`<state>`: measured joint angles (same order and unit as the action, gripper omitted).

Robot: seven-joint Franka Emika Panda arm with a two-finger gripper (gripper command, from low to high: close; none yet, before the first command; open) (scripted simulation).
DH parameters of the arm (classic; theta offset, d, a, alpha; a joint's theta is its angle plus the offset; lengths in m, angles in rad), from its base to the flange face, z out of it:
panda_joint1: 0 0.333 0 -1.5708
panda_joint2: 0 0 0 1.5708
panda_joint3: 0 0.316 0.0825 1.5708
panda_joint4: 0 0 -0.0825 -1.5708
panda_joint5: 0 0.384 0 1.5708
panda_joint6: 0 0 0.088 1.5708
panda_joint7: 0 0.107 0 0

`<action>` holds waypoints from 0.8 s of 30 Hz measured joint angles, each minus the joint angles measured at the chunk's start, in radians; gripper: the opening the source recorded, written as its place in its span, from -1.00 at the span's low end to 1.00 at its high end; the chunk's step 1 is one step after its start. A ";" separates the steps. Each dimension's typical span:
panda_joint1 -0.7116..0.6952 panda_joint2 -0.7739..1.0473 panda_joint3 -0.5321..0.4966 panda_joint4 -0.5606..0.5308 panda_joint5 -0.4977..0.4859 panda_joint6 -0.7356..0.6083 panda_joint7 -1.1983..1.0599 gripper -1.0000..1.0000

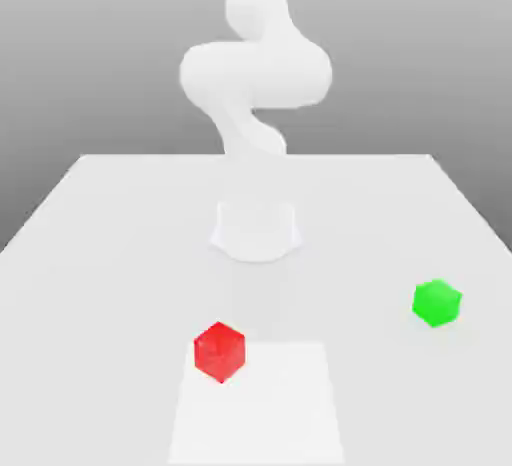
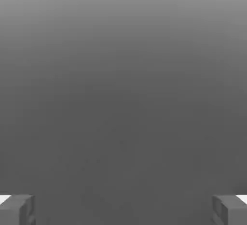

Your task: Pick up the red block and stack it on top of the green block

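Red block (image 1: 219, 350) | green block (image 1: 437, 303) well apart | claw (image 2: 123, 209) spread

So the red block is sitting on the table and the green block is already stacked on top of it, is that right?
Not quite. In the exterior view the green block is not stacked: it sits on the table, apart from the red block, toward that view's right. The red block does sit on the table.

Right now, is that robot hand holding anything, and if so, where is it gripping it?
Nothing is held. The gripper is open, with only empty space between its fingers. The red block and the green block both sit apart on the table.
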<state>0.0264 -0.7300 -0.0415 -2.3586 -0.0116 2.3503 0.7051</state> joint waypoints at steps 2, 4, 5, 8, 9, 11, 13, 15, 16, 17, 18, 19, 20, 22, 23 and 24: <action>0.021 0.068 -0.037 -0.055 -0.008 0.049 -0.093 0.00; 0.044 0.135 -0.075 -0.108 -0.017 0.095 -0.183 0.00; 0.054 0.169 -0.093 -0.134 -0.021 0.118 -0.228 0.00; 0.084 0.269 -0.145 -0.213 -0.031 0.189 -0.365 0.00; 0.095 0.303 -0.164 -0.239 -0.035 0.212 -0.410 0.00; 0.111 0.368 -0.194 -0.291 -0.039 0.258 -0.501 0.00; 0.125 0.433 -0.223 -0.343 -0.043 0.304 -0.592 0.00; 0.136 0.498 -0.247 -0.394 -0.046 0.349 -0.682 0.00; 0.141 0.530 -0.259 -0.419 -0.048 0.371 -0.727 0.00; 0.144 0.562 -0.268 -0.445 -0.050 0.394 -0.771 0.00; 0.146 0.594 -0.277 -0.471 -0.053 0.417 -0.816 0.00; 0.146 0.626 -0.284 -0.496 -0.057 0.439 -0.859 0.00; 0.149 0.660 -0.287 -0.506 -0.044 0.465 -0.892 0.00; 0.150 0.730 -0.273 -0.507 0.016 0.521 -0.952 0.00; 0.151 0.766 -0.263 -0.503 0.058 0.550 -0.985 0.00; 0.136 0.802 -0.236 -0.498 0.104 0.579 -1.020 0.00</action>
<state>0.1620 0.0719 -0.2770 -2.8568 0.0928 2.9292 -0.3152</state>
